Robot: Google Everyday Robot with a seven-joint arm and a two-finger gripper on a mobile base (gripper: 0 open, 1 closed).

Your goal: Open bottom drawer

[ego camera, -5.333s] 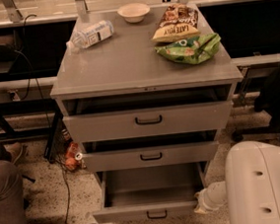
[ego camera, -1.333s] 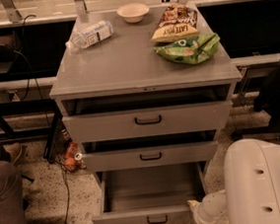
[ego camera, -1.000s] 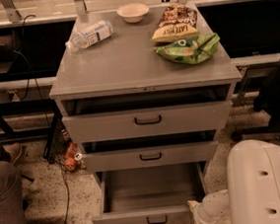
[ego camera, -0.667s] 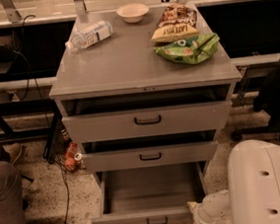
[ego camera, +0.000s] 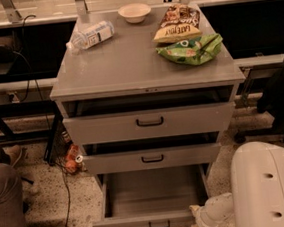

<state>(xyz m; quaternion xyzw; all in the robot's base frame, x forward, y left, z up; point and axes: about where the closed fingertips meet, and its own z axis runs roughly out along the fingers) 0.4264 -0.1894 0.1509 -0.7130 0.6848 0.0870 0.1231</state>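
Observation:
The grey metal cabinet (ego camera: 142,65) has three drawers. The bottom drawer (ego camera: 155,197) is pulled far out, its deep grey tray empty, and its small black loop handle (ego camera: 159,225) shows at the lower edge. The middle drawer (ego camera: 152,158) and the top drawer (ego camera: 149,123) each stand slightly out. My white arm (ego camera: 262,189) comes in from the lower right. The gripper (ego camera: 196,219) sits at the bottom drawer's front right corner, right of the handle, and is visible just left of the wrist.
On the cabinet top lie a plastic bottle (ego camera: 90,35), a white bowl (ego camera: 134,12), a yellow chip bag (ego camera: 177,24) and a green chip bag (ego camera: 191,49). A person's leg and shoe (ego camera: 13,213) are at the lower left. Cables and cans (ego camera: 71,160) lie on the floor left of the cabinet.
The bottom drawer has slid a little further out since the earliest frame. The gripper has moved outward at its front right corner, and over the last second the scene is nearly still.

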